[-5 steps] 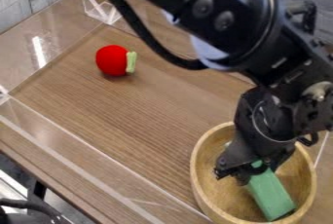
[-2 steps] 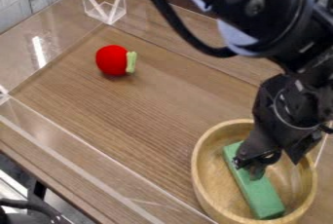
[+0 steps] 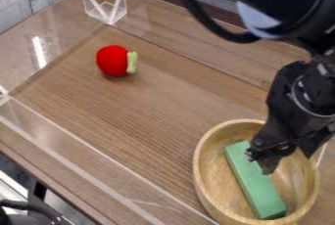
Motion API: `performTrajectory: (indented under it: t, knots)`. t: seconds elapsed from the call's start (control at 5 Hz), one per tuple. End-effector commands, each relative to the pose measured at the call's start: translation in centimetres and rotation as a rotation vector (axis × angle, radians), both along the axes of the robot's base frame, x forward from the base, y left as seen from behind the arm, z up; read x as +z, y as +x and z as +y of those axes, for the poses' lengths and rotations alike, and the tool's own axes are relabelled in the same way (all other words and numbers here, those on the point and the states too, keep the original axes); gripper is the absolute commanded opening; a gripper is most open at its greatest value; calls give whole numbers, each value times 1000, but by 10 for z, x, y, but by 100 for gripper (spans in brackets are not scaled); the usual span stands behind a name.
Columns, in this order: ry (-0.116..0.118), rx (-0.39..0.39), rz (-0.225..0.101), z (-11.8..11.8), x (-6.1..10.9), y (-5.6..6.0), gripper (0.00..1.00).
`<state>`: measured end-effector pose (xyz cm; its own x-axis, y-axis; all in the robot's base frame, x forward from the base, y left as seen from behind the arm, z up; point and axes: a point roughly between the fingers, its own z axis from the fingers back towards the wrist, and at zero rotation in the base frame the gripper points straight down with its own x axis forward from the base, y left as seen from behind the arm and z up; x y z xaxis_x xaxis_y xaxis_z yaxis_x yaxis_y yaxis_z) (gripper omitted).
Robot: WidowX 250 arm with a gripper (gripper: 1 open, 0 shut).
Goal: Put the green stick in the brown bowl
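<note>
The green stick [image 3: 257, 181] lies flat inside the brown bowl [image 3: 211, 153] at the lower right, running from the bowl's middle toward its front rim. My gripper [image 3: 269, 157] hangs just above the stick's far end, pointing steeply down, its fingers open and holding nothing. The black arm rises from it toward the upper right and hides the bowl's right rim.
A red ball with a small green piece [image 3: 117, 61] rests on the wooden table [image 3: 144, 121] at the left. Clear acrylic walls [image 3: 102, 9] border the table at the back and left.
The gripper opened and let go of the green stick, which now lies in the bowl. The gripper has lifted slightly and shifted right.
</note>
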<state>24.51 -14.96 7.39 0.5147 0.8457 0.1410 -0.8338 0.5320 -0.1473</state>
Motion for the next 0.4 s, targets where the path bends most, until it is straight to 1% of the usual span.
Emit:
performTrajectory:
  t: [0.0,0.2]
  knots:
    - [-29,30,-43,-10,16,9,100]
    - [-22,65,-29,-10,12,10,100]
